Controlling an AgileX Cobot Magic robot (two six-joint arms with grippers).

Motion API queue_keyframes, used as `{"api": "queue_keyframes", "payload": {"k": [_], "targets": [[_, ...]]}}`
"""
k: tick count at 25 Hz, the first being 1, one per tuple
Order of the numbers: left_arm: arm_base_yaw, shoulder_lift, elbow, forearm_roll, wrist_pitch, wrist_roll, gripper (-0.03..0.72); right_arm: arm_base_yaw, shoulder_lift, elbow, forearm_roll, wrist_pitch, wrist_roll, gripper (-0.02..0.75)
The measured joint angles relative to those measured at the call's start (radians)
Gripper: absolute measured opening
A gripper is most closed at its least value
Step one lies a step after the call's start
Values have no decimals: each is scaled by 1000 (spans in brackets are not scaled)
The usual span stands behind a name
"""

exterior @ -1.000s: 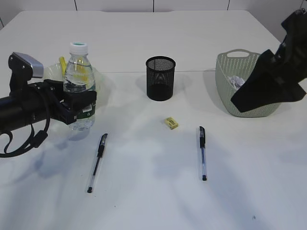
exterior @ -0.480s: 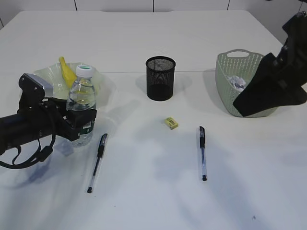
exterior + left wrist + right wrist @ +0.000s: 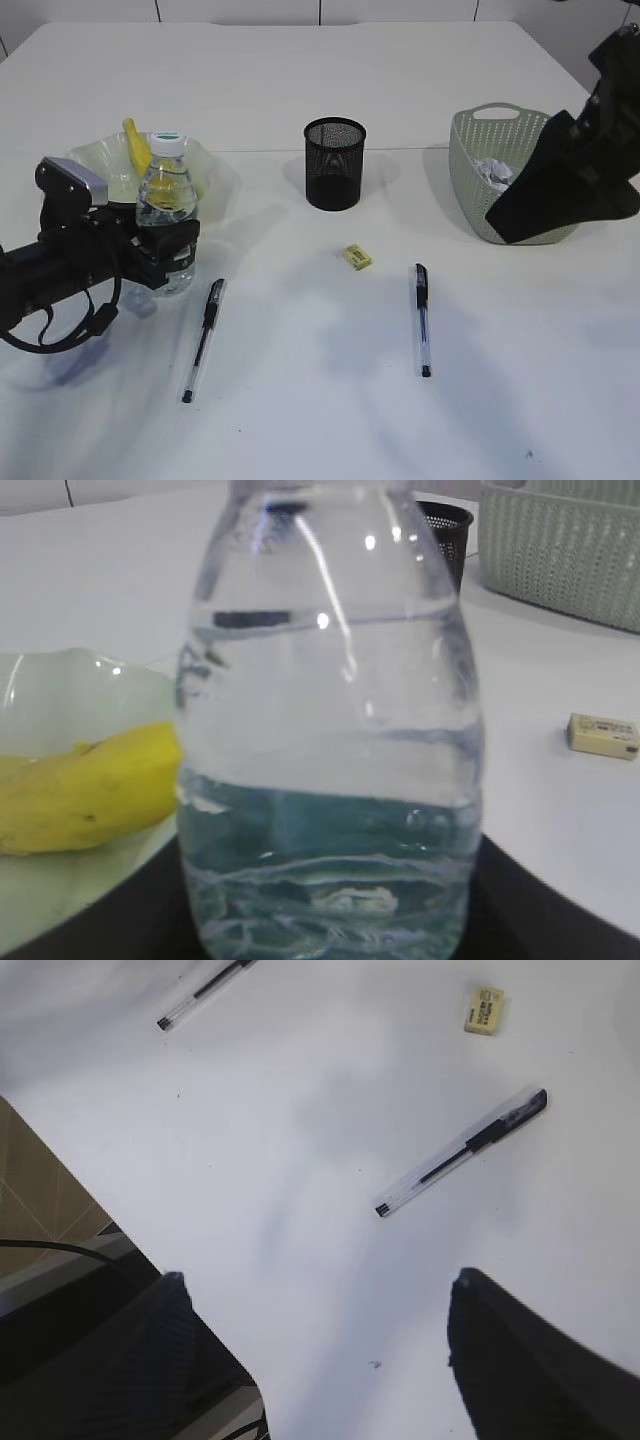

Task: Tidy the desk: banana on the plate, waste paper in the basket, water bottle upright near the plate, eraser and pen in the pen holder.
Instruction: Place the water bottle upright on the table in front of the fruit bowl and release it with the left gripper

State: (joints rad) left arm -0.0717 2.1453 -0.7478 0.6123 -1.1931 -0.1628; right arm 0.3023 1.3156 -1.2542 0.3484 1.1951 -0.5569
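Now the step in hand looks to be standing the water bottle [image 3: 167, 212] upright beside the plate [image 3: 215, 172] on the white surface [image 3: 320, 400]. The left claw [image 3: 165, 248] is clamped around the bottle's lower body, the bottle is vertical, and its base sits at or just above the surface; which of the two I cannot tell. To finish well, I would ease it straight down until the base is flat, part the jaws slowly so neither side drags it, then draw the arm back low and to the left, clear of the plate's wavy rim and the pen [image 3: 203, 338] lying just to the right.

The right claw [image 3: 560, 200] hangs over the table in front of the basket [image 3: 470, 160] with its jaws wide apart and nothing between them; crumpled paper [image 3: 497, 172] lies inside.

The bottle is clear ribbed plastic with a white cap and a dark label low down, and is roughly two-thirds full, so it is probably bottom-heavy and steady. It stands just in front of the plate, which holds the banana [image 3: 85, 795]. A second pen [image 3: 422, 318] and the eraser [image 3: 357, 257] lie loose before the mesh pen holder [image 3: 335, 165].
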Motion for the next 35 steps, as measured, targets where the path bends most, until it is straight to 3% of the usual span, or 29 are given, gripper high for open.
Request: {"api": "queue_keyframes", "payload": {"k": [12,24,35], "targets": [[0,10,-3,-34,-12,0,377,0,0,0,0,0,0,589],[0,12,-4,-10,-12,2,433,0,0,0,0,0,0,588],[0,6,5,13,35,2,556,0,0,0,0,0,0,589]]}}
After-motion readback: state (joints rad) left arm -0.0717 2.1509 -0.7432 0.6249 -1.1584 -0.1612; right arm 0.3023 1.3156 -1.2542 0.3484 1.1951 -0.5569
